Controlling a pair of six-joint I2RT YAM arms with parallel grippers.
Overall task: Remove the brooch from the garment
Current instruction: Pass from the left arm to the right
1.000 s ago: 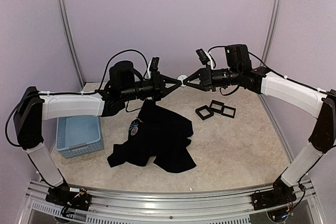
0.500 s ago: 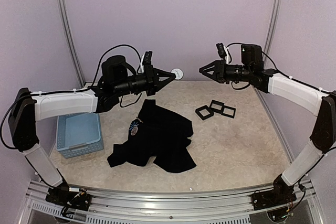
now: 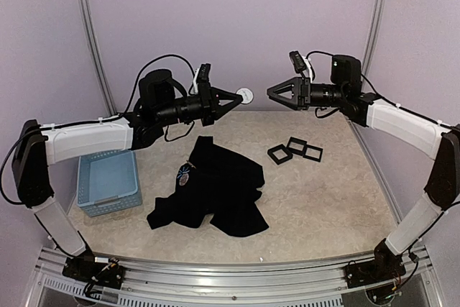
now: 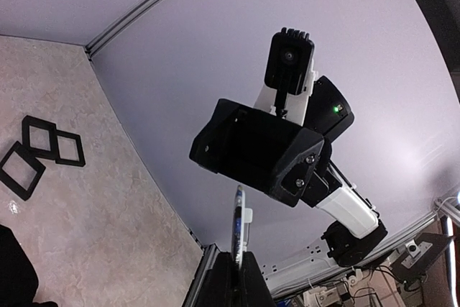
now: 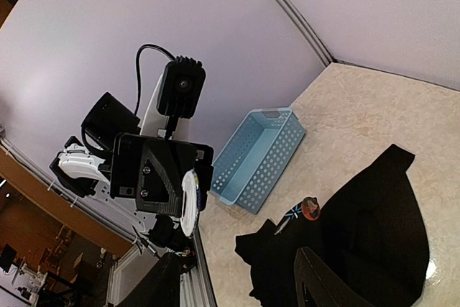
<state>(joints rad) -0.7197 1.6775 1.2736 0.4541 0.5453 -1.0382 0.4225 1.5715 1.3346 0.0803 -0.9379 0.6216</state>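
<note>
Black cloth, the garment (image 3: 223, 192) lay crumpled on the table (image 3: 323, 199), between the light-blue basket (image 3: 109, 205) on its left and three small black frames (image 3: 295, 149) further back on its right, touching neither. High above it the left gripper (image 3: 237, 97) had its fingers pressed together on the rim of a round white disc (image 3: 246, 95), which I took for the brooch. Lifted that far off the cloth, it seemed already free of the garment, and the raised pose probably kept it from snagging again. The right gripper (image 3: 273, 95) faced it from near, jaws spread with nothing between them and not touching the disc. That looked like a claw coming in to take the disc from the left, though that was only a guess.

Much was uncertain. In the left wrist view the disc showed edge-on, a thin sliver between the fingers, so its face and any pin behind it could not be read. The right wrist view gave its white face but no fastening. A small blue-and-orange mark (image 3: 185, 175) at the garment's neck was too small to identify, the folds hid much of the cloth's front, and whether any piece of a clasp was left in the fabric could not be told
</note>
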